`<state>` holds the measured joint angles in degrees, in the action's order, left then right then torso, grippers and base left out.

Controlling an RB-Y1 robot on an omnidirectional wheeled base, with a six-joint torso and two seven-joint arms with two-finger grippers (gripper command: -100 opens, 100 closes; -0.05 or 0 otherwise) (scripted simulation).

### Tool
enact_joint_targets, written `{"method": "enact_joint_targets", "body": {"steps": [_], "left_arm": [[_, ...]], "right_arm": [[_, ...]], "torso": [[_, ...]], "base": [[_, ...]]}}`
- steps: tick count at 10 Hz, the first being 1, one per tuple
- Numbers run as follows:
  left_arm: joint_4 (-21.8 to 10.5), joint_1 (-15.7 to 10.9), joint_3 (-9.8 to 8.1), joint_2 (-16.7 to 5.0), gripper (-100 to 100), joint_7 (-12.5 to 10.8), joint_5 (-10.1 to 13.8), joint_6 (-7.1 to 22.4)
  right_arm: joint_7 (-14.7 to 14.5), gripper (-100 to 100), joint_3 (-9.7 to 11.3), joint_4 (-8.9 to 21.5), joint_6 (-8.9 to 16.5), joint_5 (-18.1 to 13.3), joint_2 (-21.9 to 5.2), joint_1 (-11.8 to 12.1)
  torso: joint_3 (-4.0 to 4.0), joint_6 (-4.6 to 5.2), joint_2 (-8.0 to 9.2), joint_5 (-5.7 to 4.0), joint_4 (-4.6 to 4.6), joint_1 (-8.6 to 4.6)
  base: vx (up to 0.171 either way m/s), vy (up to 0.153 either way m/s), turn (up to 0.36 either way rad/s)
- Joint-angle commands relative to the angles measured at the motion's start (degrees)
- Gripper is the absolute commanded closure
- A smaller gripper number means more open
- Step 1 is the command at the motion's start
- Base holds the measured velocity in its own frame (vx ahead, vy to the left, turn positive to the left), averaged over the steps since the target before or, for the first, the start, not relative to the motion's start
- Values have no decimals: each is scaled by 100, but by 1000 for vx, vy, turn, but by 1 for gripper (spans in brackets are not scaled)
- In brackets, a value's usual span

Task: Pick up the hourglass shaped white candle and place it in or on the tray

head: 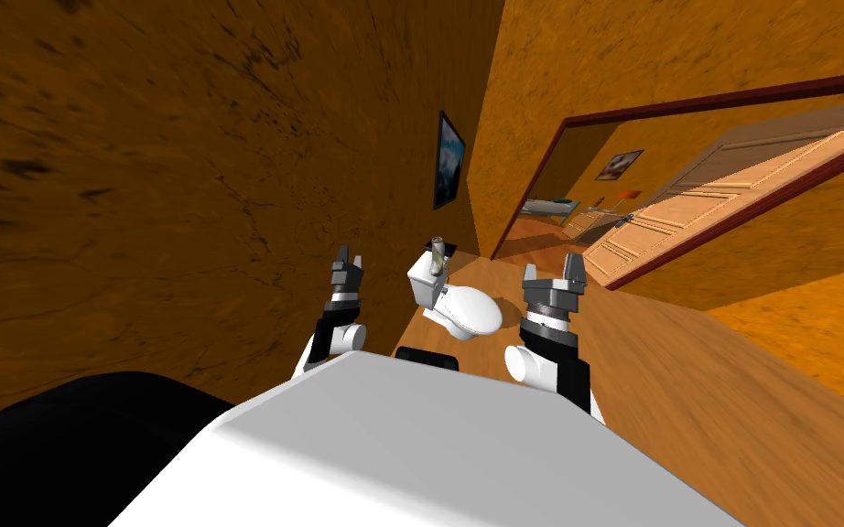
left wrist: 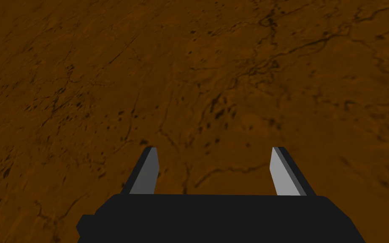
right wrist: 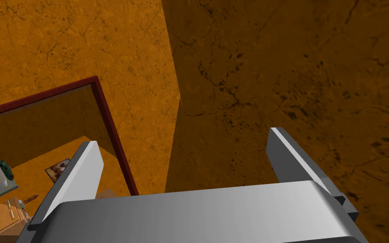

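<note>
A white toilet [head: 461, 306] stands against the brown wall ahead of me. On its tank lies a small dark flat piece [head: 433, 244] with a small pale upright object [head: 438, 252] on it; its shape is too small to tell. My left gripper [head: 349, 261] is raised to the left of the toilet, close to the wall. In the left wrist view the left gripper [left wrist: 214, 168] is open with nothing between its fingers. My right gripper [head: 553, 271] is raised to the right of the toilet, and the right gripper [right wrist: 185, 164] is open and holds nothing.
A doorway with a dark red frame [head: 539, 174] opens at the right, its wooden door [head: 686, 215] swung wide, with furniture in the room beyond. A framed picture [head: 449, 160] hangs above the toilet. Wooden floor [head: 731, 403] runs to my right. A black area [head: 54, 430] lies at the lower left.
</note>
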<state>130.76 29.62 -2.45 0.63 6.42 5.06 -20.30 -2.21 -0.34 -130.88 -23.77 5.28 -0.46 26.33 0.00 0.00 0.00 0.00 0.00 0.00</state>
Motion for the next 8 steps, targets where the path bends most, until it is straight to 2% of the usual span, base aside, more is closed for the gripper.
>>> {"method": "enact_joint_targets", "body": {"steps": [1,4,8], "left_arm": [[0,0,0,0,0,0,0,0],[0,0,0,0,0,0,0,0],[0,-1,0,0,0,0,0,0]], "right_arm": [[127,-100,-74,141,109,94,-245,-124],[429,-100,-249,467,368,316,-543,-415],[1031,-100,-602,1108,884,758,-826,-996]], "torso": [[0,0,0,0,0,0],[5,-1,9,-2,2,-10],[12,0,21,-3,4,-11]], "base": [[-15,-7,64],[-35,-20,76],[-63,-18,113]]}}
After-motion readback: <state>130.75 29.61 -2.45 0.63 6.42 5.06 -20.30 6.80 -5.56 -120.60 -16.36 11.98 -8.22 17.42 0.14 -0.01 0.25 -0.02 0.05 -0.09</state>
